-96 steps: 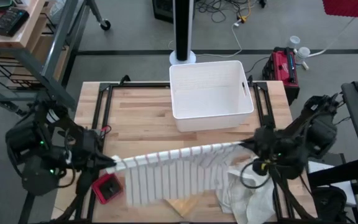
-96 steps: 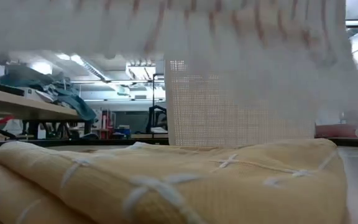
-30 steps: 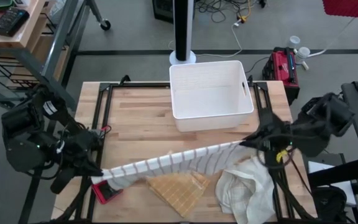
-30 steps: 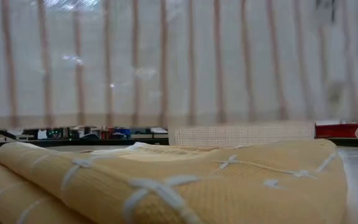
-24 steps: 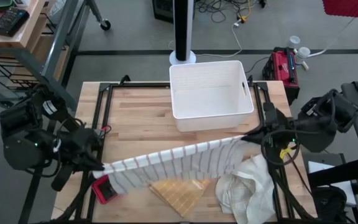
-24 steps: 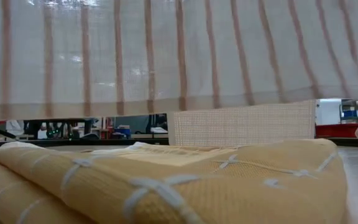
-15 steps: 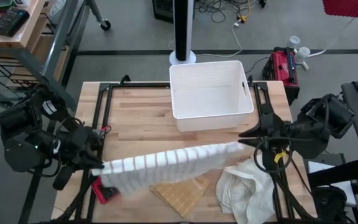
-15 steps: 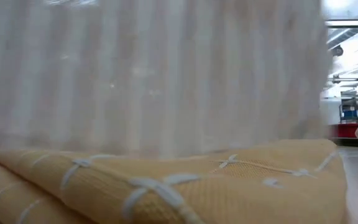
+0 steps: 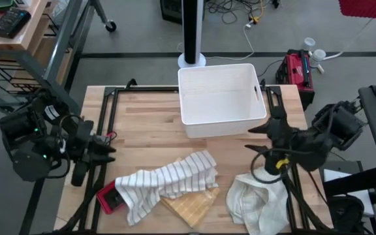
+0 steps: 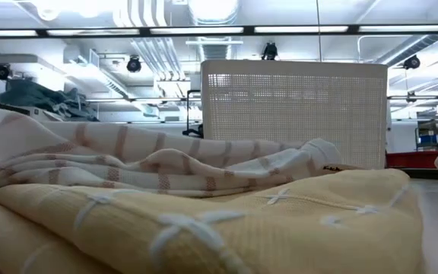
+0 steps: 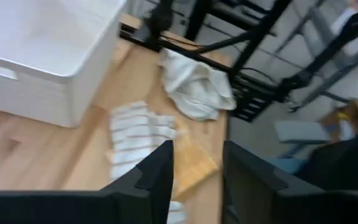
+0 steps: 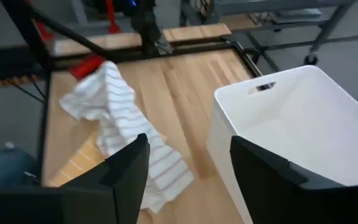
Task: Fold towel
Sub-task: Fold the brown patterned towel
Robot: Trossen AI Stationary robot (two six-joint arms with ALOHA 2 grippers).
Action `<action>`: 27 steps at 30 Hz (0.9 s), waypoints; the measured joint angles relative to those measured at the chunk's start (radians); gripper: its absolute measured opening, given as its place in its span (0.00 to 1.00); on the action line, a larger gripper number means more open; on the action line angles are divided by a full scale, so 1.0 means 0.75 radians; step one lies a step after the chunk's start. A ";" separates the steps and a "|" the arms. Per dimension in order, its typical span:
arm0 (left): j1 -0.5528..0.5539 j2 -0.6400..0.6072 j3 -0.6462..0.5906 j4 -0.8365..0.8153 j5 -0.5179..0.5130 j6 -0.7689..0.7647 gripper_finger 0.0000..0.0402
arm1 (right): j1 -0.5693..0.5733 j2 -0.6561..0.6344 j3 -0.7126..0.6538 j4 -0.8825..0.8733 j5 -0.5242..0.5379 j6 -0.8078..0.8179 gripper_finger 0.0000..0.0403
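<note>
At the left edge of the wooden table (image 9: pixel 145 124), the left gripper (image 9: pixel 106 149) hangs with its fingers apart and nothing between them, clear of the cloth. Just to its right, near the table's front edge, a small red object (image 9: pixel 109 199) peeks out from under the striped towel (image 9: pixel 165 183), which lies loose and crumpled on the tabletop, released by both arms, its far end draped over a yellow waffle-weave cloth (image 9: pixel 189 205). From table height the striped towel (image 10: pixel 128 164) rests in rumpled folds on top of the yellow cloth (image 10: pixel 226 228), with the perforated wall of the white bin (image 10: pixel 295 114) rising behind them. That white plastic bin (image 9: pixel 221 99) stands at the back middle of the table, well apart from the towel. Farther right, a crumpled cream cloth (image 9: pixel 256 202) sits at the front right corner, beside the yellow one. Above it and just short of the bin's right front corner, the right gripper (image 9: pixel 258 140) hovers with its fingers spread wide and empty. The right wrist view looks past those parted fingers (image 12: pixel 129 168) onto the striped towel (image 12: pixel 120 134) lying on the wood beside the bin (image 12: pixel 291 134).
</note>
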 joint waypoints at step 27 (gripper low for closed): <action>0.416 -0.011 -1.197 0.754 0.518 0.171 0.21 | -0.622 0.020 -0.986 0.774 -0.900 -0.705 0.52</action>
